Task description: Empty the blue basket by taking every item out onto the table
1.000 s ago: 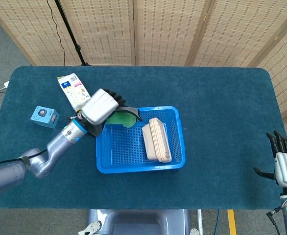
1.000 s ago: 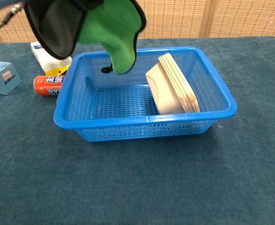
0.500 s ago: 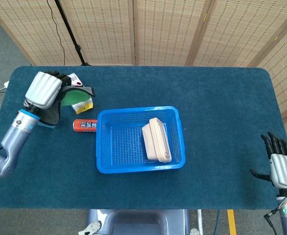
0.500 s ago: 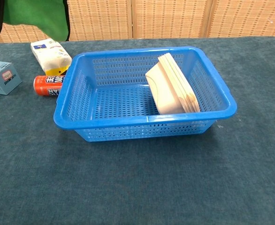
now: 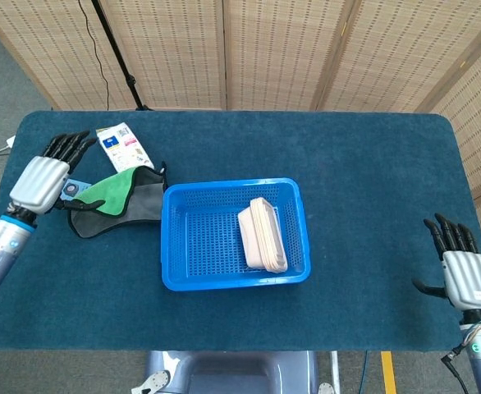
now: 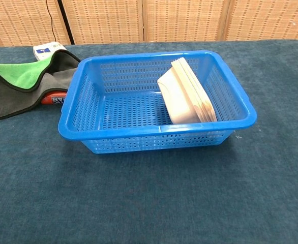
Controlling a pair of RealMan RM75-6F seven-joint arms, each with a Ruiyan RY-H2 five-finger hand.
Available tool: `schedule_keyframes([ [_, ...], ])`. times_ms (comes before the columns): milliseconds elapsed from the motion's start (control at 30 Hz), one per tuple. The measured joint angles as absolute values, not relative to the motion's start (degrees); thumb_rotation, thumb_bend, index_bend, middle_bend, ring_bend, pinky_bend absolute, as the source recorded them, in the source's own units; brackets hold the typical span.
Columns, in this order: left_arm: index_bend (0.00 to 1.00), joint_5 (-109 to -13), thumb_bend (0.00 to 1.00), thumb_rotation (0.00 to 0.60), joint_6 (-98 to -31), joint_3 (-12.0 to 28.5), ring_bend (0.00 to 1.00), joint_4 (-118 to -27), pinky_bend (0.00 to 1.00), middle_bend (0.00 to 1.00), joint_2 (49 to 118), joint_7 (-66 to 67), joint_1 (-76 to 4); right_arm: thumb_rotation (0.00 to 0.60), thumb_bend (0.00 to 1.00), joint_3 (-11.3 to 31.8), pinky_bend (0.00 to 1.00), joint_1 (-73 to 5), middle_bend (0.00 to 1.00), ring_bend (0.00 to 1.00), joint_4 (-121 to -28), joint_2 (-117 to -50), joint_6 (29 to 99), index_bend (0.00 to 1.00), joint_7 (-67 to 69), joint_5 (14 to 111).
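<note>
The blue basket stands mid-table and holds a stack of beige bowls leaning on edge in its right half. A green and dark grey cloth lies on the table just left of the basket. My left hand hovers at the cloth's left end, open with fingers spread, holding nothing. The cloth covers most of a red can and the small blue box. My right hand hovers open near the table's right front corner.
A white packet lies behind the cloth at the back left. Wicker screens stand behind the table, and a black stand pole rises at the back left.
My left hand carried the cloth out of the basket, swung left and let it go; the cloth now lies flat on the table over the can and box. The right hand shifted slightly.
</note>
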State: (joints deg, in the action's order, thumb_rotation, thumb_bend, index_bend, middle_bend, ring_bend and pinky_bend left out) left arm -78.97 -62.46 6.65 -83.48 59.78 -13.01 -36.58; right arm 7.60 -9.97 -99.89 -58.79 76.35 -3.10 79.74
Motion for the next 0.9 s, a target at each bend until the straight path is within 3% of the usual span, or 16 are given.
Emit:
schedule_keyframes([
  [100, 0.00, -77.7, 0.10, 0.596, -64.3, 5.8, 0.00, -86.2, 0.00, 0.00, 58.1, -10.2, -33.4, 0.600, 0.00, 8.2, 0.00, -12.8, 0.00, 0.00, -101.2, -56.0, 73.5, 0.00, -1.9, 82.4],
  [500, 0.00, -70.2, 0.10, 0.600, -76.3, 3.9, 0.00, -103.3, 0.00, 0.00, 52.8, -1.0, -20.9, 0.600, 0.00, 11.0, 0.00, -30.3, 0.00, 0.00, -99.1, -56.1, 54.2, 0.00, -1.4, 87.3],
  [667, 0.00, -72.6, 0.10, 0.600, -78.9, 3.2, 0.00, -104.8, 0.00, 0.00, 52.1, -2.6, -17.7, 0.600, 0.00, 11.8, 0.00, -37.0, 0.00, 0.00, -95.3, -59.7, 48.9, 0.00, -5.6, 88.3],
  [900, 0.00, -73.6, 0.10, 0.600, -77.6, 3.0, 0.00, -103.2, 0.00, 0.00, 52.7, -4.3, -16.8, 0.600, 0.00, 12.2, 0.00, -44.8, 0.00, 0.00, -92.0, -63.3, 42.0, 0.00, -10.4, 89.6],
])
